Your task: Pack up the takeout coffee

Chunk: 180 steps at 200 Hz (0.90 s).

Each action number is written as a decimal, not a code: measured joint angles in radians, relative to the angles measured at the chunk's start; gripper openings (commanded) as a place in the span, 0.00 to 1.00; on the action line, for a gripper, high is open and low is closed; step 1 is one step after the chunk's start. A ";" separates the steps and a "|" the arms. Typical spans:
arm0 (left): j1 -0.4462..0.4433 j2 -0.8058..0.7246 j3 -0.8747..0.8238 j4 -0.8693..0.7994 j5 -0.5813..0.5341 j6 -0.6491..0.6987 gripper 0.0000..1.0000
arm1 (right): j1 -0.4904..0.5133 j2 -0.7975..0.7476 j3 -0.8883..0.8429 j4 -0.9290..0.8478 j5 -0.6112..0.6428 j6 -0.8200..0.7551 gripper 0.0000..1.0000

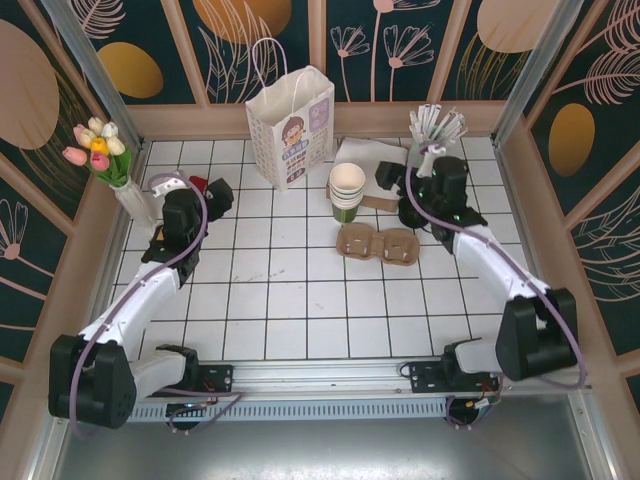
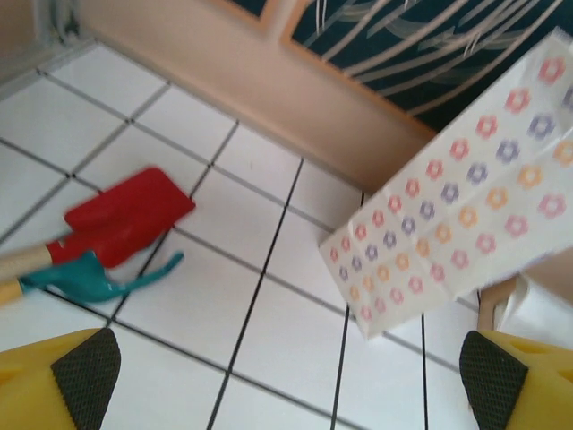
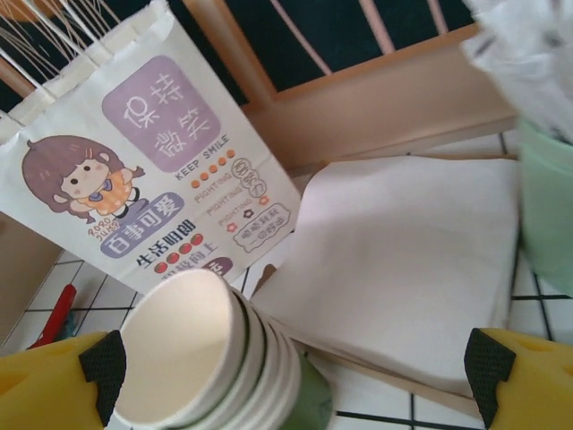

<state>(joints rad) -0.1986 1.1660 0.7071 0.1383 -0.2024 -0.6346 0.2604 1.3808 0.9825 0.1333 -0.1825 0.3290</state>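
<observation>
The takeout coffee cup (image 1: pixel 347 183) is a small green paper cup, cream-white inside, topping a nested stack of like cups at the table's back centre. It looks empty and bears no lid. In the right wrist view this cup (image 3: pixel 188 358) sits low and left, just inside my right gripper (image 3: pixel 295 363), which is open. From above, the right gripper (image 1: pixel 393 192) hangs just right of the stack. The white paper bag (image 1: pixel 292 125) stands upright behind, its printed face (image 3: pixel 134 161) toward the right wrist. My left gripper (image 1: pixel 210 190) is open over bare tiles, left of the bag (image 2: pixel 457 197).
A brown cardboard cup carrier (image 1: pixel 377 243) lies in front of the cups. White napkins (image 3: pixel 403 260) and a mint-green pot of wrapped straws (image 1: pixel 435 128) sit back right. A red trowel (image 2: pixel 130 215) and a teal rake (image 2: pixel 98 278) lie by the left gripper. Tulips (image 1: pixel 100 145) stand far left.
</observation>
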 measured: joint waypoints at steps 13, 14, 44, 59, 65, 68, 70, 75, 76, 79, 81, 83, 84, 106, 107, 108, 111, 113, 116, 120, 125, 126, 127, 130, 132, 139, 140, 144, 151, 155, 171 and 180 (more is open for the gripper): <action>0.000 0.026 0.001 -0.021 0.031 -0.019 0.99 | 0.028 0.075 0.103 -0.085 0.012 -0.006 0.99; 0.000 0.027 0.001 -0.023 0.033 -0.021 0.99 | 0.032 0.084 0.114 -0.094 0.013 -0.007 0.99; 0.000 0.042 0.001 -0.053 0.075 -0.061 0.99 | 0.089 0.247 0.329 -0.269 0.055 -0.034 0.93; 0.000 0.042 0.002 -0.055 0.090 -0.071 0.99 | 0.108 0.314 0.421 -0.348 0.086 -0.042 0.89; 0.000 0.042 0.002 -0.055 0.093 -0.071 0.99 | 0.113 0.337 0.454 -0.380 0.099 -0.045 0.86; 0.000 0.042 0.003 -0.056 0.095 -0.072 0.99 | 0.116 0.347 0.468 -0.394 0.105 -0.050 0.85; 0.000 0.042 0.003 -0.057 0.095 -0.074 0.99 | 0.117 0.354 0.480 -0.407 0.108 -0.051 0.84; 0.000 0.042 0.004 -0.059 0.098 -0.074 0.99 | 0.120 0.371 0.506 -0.433 0.116 -0.057 0.82; 0.000 0.042 0.004 -0.060 0.098 -0.075 0.99 | 0.121 0.373 0.509 -0.436 0.117 -0.058 0.82; 0.000 0.042 0.005 -0.061 0.098 -0.076 0.99 | 0.122 0.381 0.523 -0.450 0.125 -0.055 0.81; 0.000 0.042 0.005 -0.062 0.098 -0.076 0.99 | 0.123 0.388 0.532 -0.457 0.127 -0.059 0.80; 0.000 0.042 0.005 -0.063 0.099 -0.077 0.99 | 0.124 0.393 0.541 -0.467 0.130 -0.061 0.80; 0.000 0.042 0.005 -0.063 0.100 -0.077 0.99 | 0.124 0.395 0.544 -0.470 0.132 -0.060 0.79; 0.000 0.045 0.011 -0.069 0.120 -0.079 0.99 | 0.133 0.431 0.607 -0.546 0.159 -0.070 0.73; 0.000 0.046 0.012 -0.069 0.122 -0.079 0.99 | 0.133 0.431 0.608 -0.548 0.159 -0.071 0.72; 0.000 0.047 0.013 -0.070 0.123 -0.079 0.99 | 0.134 0.432 0.609 -0.552 0.159 -0.074 0.72; 0.000 0.050 0.016 -0.071 0.129 -0.079 0.99 | 0.135 0.434 0.614 -0.560 0.161 -0.076 0.71; 0.000 0.051 0.017 -0.071 0.132 -0.079 0.99 | 0.136 0.435 0.616 -0.566 0.162 -0.076 0.71; 0.000 0.056 0.021 -0.071 0.138 -0.079 0.99 | 0.137 0.436 0.620 -0.573 0.163 -0.083 0.70; 0.000 0.063 0.026 -0.073 0.146 -0.080 0.99 | 0.140 0.437 0.626 -0.584 0.164 -0.082 0.69; 0.000 0.072 0.033 -0.073 0.155 -0.082 0.99 | 0.142 0.438 0.633 -0.597 0.164 -0.086 0.69; 0.000 0.076 0.035 -0.074 0.158 -0.082 0.99 | 0.142 0.438 0.634 -0.599 0.164 -0.086 0.69; 0.000 0.077 0.036 -0.074 0.159 -0.082 0.99 | 0.142 0.438 0.635 -0.602 0.164 -0.087 0.69; 0.000 0.084 0.040 -0.074 0.166 -0.082 0.99 | 0.144 0.439 0.638 -0.607 0.163 -0.091 0.69; 0.000 0.089 0.044 -0.075 0.169 -0.082 0.99 | 0.145 0.439 0.641 -0.612 0.163 -0.089 0.69; 0.000 0.104 0.052 -0.075 0.177 -0.085 0.99 | 0.148 0.440 0.651 -0.624 0.163 -0.092 0.68; 0.000 0.107 0.054 -0.075 0.179 -0.085 0.99 | 0.148 0.440 0.652 -0.625 0.163 -0.092 0.68; 0.000 0.115 0.057 -0.075 0.185 -0.086 0.99 | 0.151 0.440 0.657 -0.631 0.163 -0.094 0.67; 0.000 0.127 0.060 -0.075 0.192 -0.090 0.99 | 0.153 0.442 0.666 -0.644 0.161 -0.096 0.65; 0.000 0.134 0.061 -0.076 0.195 -0.093 0.99 | 0.155 0.442 0.671 -0.651 0.160 -0.097 0.65; 0.000 0.155 0.064 -0.079 0.202 -0.098 0.99 | 0.163 0.455 0.702 -0.684 0.163 -0.106 0.62; 0.000 0.166 0.068 -0.084 0.207 -0.102 0.99 | 0.170 0.469 0.725 -0.700 0.168 -0.110 0.61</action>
<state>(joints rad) -0.1986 1.3315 0.7746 0.0547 0.0044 -0.7364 0.4301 1.8496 1.7073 -0.5667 -0.0143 0.2192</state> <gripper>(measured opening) 0.988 0.622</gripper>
